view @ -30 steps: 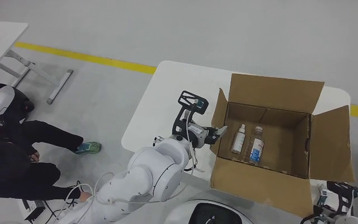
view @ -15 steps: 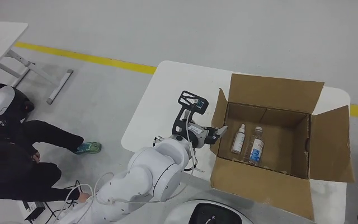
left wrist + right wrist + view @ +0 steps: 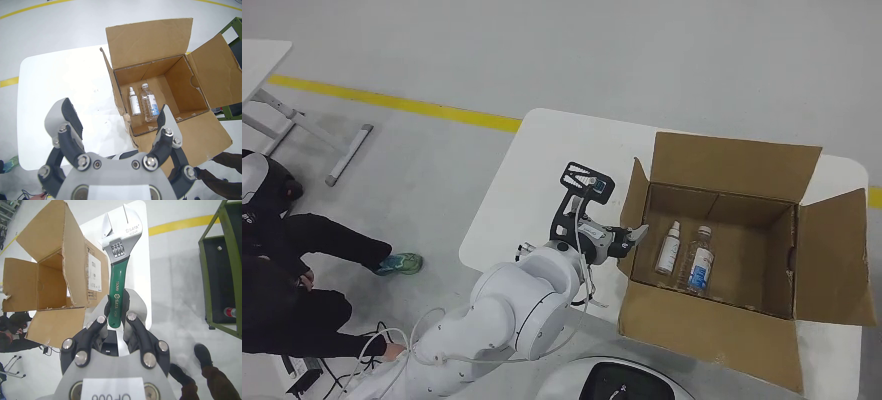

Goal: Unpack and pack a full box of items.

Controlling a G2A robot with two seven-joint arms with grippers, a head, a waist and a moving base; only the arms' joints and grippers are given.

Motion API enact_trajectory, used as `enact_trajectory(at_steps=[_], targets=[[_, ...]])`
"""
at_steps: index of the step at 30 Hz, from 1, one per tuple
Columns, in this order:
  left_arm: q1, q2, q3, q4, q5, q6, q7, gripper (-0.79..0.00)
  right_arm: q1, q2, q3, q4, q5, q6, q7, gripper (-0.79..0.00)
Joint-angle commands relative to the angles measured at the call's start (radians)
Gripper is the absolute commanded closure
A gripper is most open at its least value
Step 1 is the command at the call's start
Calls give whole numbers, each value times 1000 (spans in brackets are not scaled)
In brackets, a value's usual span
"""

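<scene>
Brown cardboard box [image 3: 189,132] is judged mid-task, two small plastic bottles [image 3: 149,106] inside; green-handled steel wrench [image 3: 119,275] is pinched by right gripper [image 3: 117,302], left gripper [image 3: 114,103] spread.

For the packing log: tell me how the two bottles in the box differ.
The spray bottle is slimmer and shorter than the clear bottle. The spray bottle has a narrow nozzle top; the clear bottle has a white screw cap and a blue-and-white label. Both lie side by side in the box, tops the same way.
</scene>
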Motion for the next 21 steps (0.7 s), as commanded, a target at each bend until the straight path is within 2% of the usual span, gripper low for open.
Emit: enact_trajectory(at_steps=[1, 5, 18, 21], targets=[[0, 0, 0, 0, 0, 0, 0, -785, 13, 7, -20, 0, 8, -24, -1, 0], [0, 0, 0, 0, 0, 0, 0, -785, 26, 17, -60, 0, -2, -57, -10, 0], [0, 0, 0, 0, 0, 0, 0, -785, 26, 17, -63, 0, -2, -62, -27, 0], [0, 0, 0, 0, 0, 0, 0, -785, 45, 24, -80, 0, -9, -126, -84, 0]])
